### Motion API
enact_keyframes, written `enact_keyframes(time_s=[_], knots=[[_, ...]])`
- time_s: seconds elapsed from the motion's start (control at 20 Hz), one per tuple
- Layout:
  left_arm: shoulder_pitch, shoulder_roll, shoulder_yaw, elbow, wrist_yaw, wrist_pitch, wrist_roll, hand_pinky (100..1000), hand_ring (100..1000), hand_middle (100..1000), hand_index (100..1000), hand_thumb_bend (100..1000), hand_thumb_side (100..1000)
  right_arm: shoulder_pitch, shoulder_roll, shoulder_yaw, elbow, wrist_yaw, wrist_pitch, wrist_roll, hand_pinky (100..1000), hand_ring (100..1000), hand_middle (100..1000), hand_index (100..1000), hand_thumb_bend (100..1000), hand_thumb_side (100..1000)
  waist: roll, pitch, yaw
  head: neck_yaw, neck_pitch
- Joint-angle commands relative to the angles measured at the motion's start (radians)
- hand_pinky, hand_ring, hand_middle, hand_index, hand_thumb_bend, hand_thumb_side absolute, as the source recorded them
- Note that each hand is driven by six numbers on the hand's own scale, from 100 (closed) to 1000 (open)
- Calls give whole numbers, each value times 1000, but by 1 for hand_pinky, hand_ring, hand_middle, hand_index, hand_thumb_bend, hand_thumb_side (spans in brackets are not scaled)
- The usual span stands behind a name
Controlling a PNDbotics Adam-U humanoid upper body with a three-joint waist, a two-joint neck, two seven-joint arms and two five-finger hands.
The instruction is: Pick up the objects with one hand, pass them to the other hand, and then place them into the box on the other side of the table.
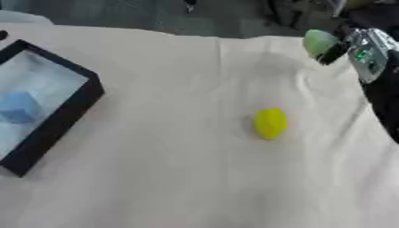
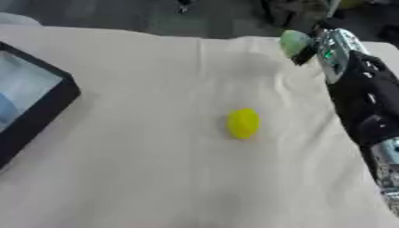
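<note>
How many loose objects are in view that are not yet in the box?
2: a yellow object lying on the cloth mid-table, and a pale green object at the right hand near the far right. A blue object already sits in the box.

Left eye view: looking down from the robot's head, facing away across the cloth-covered table [image 1: 156,178], taking in most of the black-rimmed box [image 1: 54,129] at the left.
Right eye view: sitting just right of the first, cropping the box and showing more of the right arm [image 2: 366,111].
Shared: both are showing the yellow object [image 2: 243,124] mid-table, at middling closeness.
</note>
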Motion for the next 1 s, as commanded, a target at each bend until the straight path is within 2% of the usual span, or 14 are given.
enact_keyframes(time_s=[0.05, 0.25, 0.5, 0.7, 0.75, 0.8, 1.0], knots=[[-20, 19, 10, -10, -1, -1, -6, 853, 1000, 998, 825, 157, 657, 6, -23, 14, -93, -90, -52, 4, 785, 614, 460, 600, 100, 100, 19, -24, -2, 12, -15], [-26, 18, 7, -12, -2, -1, -11, 853, 1000, 998, 825, 159, 650, 41, -3, 55, -176, -187, -110, 16, 771, 598, 447, 593, 100, 100, 22, -23, -1, 16, -22], [-31, 16, -2, -16, -6, 1, -25, 852, 1000, 997, 827, 164, 634, 60, 33, 94, -247, -268, -152, 20, 752, 578, 428, 582, 100, 100, 25, -23, 0, 21, -27], [-39, 16, -14, -18, -13, 9, -44, 851, 1000, 996, 827, 160, 628, 78, 66, 109, -313, -305, -170, -8, 738, 563, 415, 576, 100, 100, 28, -21, 1, 28, -32], [-42, 16, -19, -19, -15, 13, -51, 851, 1000, 994, 827, 183, 601, 84, 75, 115, -330, -313, -175, -12, 736, 561, 414, 576, 100, 100, 29, -20, 1, 29, -32], [-45, 17, -26, -19, -16, 17, -61, 851, 1000, 996, 828, 157, 632, 90, 82, 122, -347, -320, -179, -13, 735, 560, 414, 576, 100, 100, 29, -20, 2, 30, -32], [-59, 18, -56, -18, -10, 53, -111, 849, 1000, 986, 824, 151, 644, 116, 107, 144, -409, -335, -188, -17, 730, 556, 412, 576, 100, 100, 30, -18, 2, 34, -33]])
